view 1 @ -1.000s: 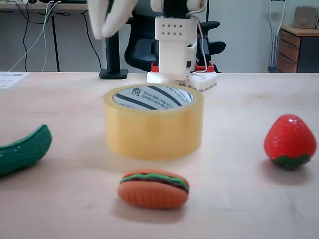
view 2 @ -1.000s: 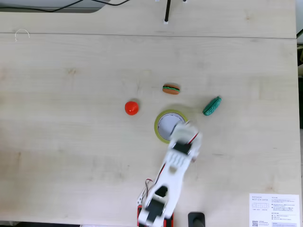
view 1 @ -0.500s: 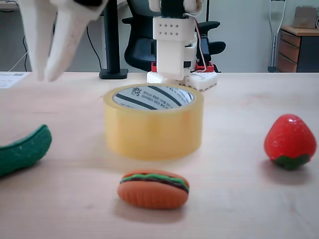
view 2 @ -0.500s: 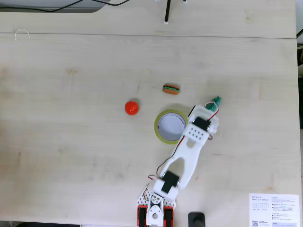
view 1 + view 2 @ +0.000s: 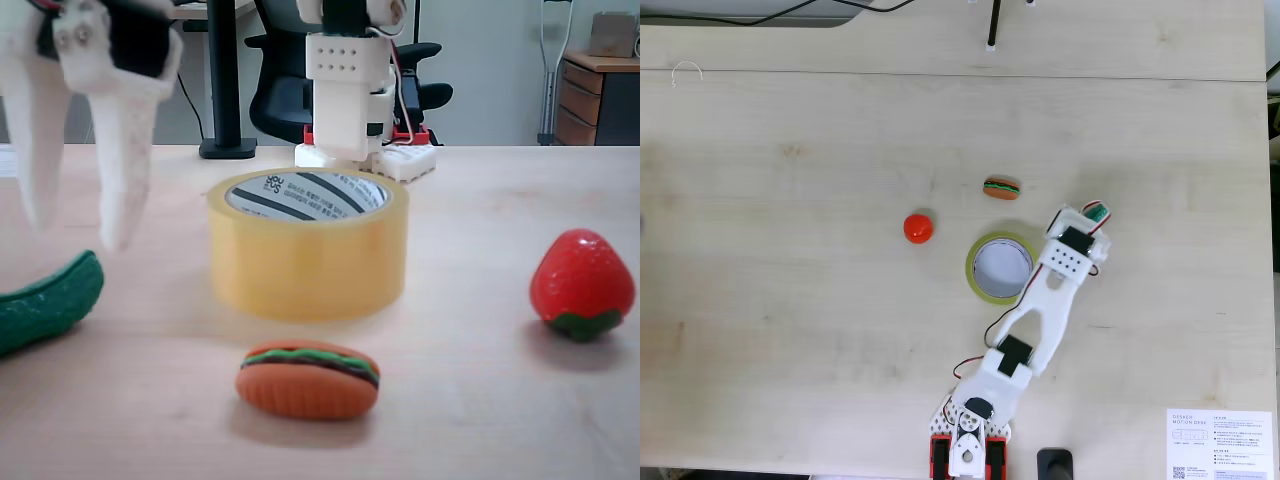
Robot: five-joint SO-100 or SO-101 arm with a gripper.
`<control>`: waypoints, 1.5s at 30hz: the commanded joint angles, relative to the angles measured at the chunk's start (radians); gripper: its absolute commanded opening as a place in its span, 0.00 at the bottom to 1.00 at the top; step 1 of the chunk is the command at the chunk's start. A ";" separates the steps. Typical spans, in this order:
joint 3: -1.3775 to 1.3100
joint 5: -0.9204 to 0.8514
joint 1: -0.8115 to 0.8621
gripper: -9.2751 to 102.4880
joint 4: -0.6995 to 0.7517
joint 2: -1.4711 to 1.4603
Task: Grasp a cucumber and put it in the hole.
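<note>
Gripper [image 5: 75,235] hangs at the left of the low fixed view, both white fingers [image 5: 125,160] pointing down with a clear gap between them, so spread, nothing pinched. Tips sit above and a bit behind the cucumber [image 5: 45,300], not touching it as far as this angle shows. Cucumber: dark green, curved, rounded end facing right, fine bumpy skin with a lighter green edge along the top; its left part is cut off by the frame edge. It lies flat on the light wooden table [image 5: 480,400], left of the tape roll [image 5: 308,255] and apart from it. In the top-down fixed view the arm [image 5: 1040,310] reaches up-right past the roll and its head covers most of the cucumber [image 5: 1098,212]; only a small green tip shows at the upper right of the gripper [image 5: 1087,222], jaw state unreadable from there. The hole [image 5: 1000,267] is the round opening of the yellowish translucent roll, white inner core with black stripes and print, empty. Toy burger [image 5: 308,378] lies in front of the roll in the low view, red strawberry [image 5: 581,285] at the right; both well apart from the cucumber
</note>
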 commanded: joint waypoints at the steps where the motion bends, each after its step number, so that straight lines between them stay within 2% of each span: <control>1: -0.124 0.005 0.021 0.35 -0.029 -0.012; 5: -0.178 0.005 0.052 0.41 -0.029 -0.067; 15: -0.253 0.002 0.092 0.45 -0.029 -0.179; 30: -0.279 0.002 0.092 0.44 -0.029 -0.258; 35: -0.339 0.002 0.098 0.51 -0.029 -0.298; 40: -0.373 0.002 0.098 0.51 -0.029 -0.336; 45: -0.379 0.002 0.098 0.46 -0.029 -0.364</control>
